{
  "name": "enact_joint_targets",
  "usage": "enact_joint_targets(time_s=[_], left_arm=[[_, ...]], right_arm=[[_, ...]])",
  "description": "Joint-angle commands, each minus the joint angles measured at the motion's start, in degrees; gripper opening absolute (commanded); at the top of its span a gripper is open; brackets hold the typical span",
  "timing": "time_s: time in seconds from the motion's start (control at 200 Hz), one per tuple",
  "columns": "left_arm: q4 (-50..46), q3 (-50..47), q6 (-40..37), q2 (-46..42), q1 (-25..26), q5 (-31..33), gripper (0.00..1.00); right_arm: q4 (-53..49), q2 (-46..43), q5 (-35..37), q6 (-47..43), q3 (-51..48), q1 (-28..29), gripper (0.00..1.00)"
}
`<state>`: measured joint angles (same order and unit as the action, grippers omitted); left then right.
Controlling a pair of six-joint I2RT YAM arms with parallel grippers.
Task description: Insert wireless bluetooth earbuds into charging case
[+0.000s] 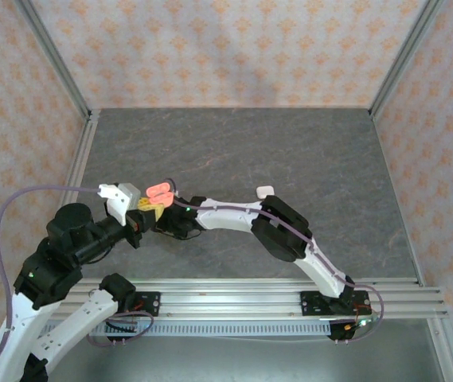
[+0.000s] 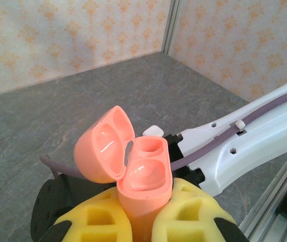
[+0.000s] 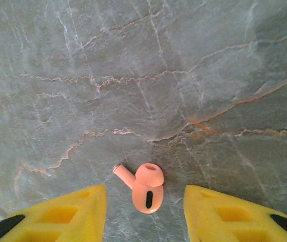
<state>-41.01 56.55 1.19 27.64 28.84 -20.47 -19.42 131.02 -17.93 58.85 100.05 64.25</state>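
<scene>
My left gripper (image 2: 143,218) is shut on the coral-pink charging case (image 2: 144,176) and holds it upright, its lid (image 2: 104,146) swung open to the left. The far well is an open hole; the near one is glossy, and I cannot tell whether anything sits in it. From above, the case (image 1: 158,193) is left of centre. One coral-pink earbud (image 3: 146,189) lies on the table, stem pointing left, between the spread yellow fingers (image 3: 67,217) of my right gripper (image 3: 145,214), which is open and touches nothing. The white earbuds are out of view.
A small white case (image 1: 265,191) rests on the grey stone-patterned table (image 1: 290,151), right of the coral case. My right arm (image 1: 282,231) reaches left across the near table towards the left gripper (image 1: 142,211). Patterned walls enclose the table on three sides.
</scene>
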Motion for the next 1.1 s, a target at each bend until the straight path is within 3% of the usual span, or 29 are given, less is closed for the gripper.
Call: enact_joint_targets(time_s=[0.0, 0.135, 0.395, 0.62, 0.761, 0.861, 0.991, 1.096], left_arm=[[-0.82, 0.88, -0.75, -0.87, -0.3, 1.3, 0.0], [-1.0, 0.68, -1.0, -0.81, -0.28, 1.13, 0.0], [-1.41, 0.31, -1.19, -0.92, -0.32, 1.38, 0.0], [-1.18, -0.4, -2.06, -1.2, -0.28, -0.01, 0.0], [0.38, -2.06, -1.58, -0.97, -0.3, -3.65, 0.0], [1.11, -3.05, -0.77, -0.19, -0.3, -6.16, 0.0], [3.54, -5.09, 0.36, 0.73, -0.32, -8.95, 0.0], [6.13, -7.03, 1.35, 1.49, -0.33, -10.19, 0.0]], right_arm=[[-6.52, 2.76, 3.0, -3.3, 4.07, 0.38, 0.43], [-10.52, 5.22, 2.73, -5.72, 8.07, 0.4, 0.38], [-16.93, 5.5, 4.85, -12.21, 10.96, 0.27, 0.19], [-17.42, -0.63, 1.83, -19.3, 3.69, -2.03, 0.15], [-18.73, -8.06, -2.72, -28.77, -5.86, -6.42, 0.14], [-24.83, -13.18, -6.26, -40.64, -10.83, -10.54, 0.14], [-37.42, -16.06, -3.12, -54.87, -12.99, -12.67, 0.14], [-42.28, -15.1, -2.76, -60.46, -15.81, -13.99, 0.17]])
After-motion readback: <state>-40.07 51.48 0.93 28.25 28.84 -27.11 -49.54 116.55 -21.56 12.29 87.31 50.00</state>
